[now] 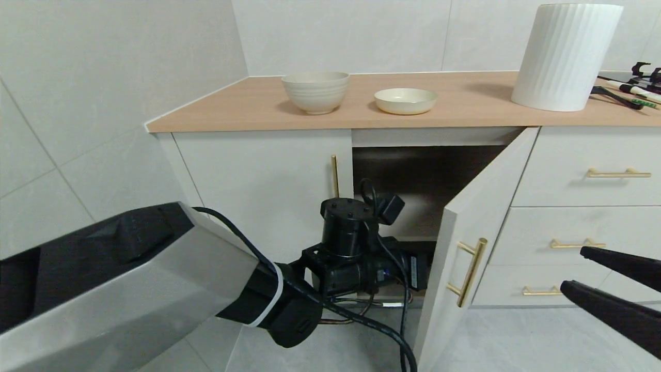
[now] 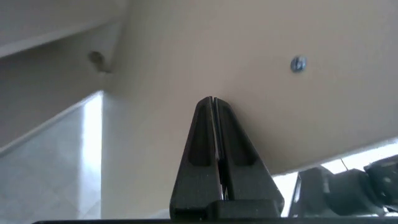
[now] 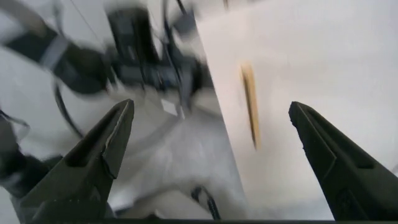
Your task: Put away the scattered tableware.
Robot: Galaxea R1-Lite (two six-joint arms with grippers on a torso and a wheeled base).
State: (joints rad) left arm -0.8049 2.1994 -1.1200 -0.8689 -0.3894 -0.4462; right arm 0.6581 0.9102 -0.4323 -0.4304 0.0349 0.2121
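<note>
A cream ribbed bowl point(image 1: 315, 92) and a shallow cream dish point(image 1: 405, 100) stand side by side on the wooden countertop point(image 1: 248, 111). Below them a cabinet door point(image 1: 480, 222) stands open. My left arm's wrist point(image 1: 356, 253) is at the cabinet opening, low down, its fingers hidden behind the door. In the left wrist view the left gripper point(image 2: 212, 101) is shut with nothing in it, close to a pale panel point(image 2: 261, 56). My right gripper point(image 1: 574, 268) point(image 3: 211, 118) hangs open and empty at the lower right, facing the door's gold handle point(image 3: 250, 102).
A tall white ribbed cylinder point(image 1: 565, 56) stands on the counter's right, with dark utensils point(image 1: 632, 92) beside it. Right of the open door are three drawers with gold handles point(image 1: 617, 173). Tiled walls close off the left side and the back.
</note>
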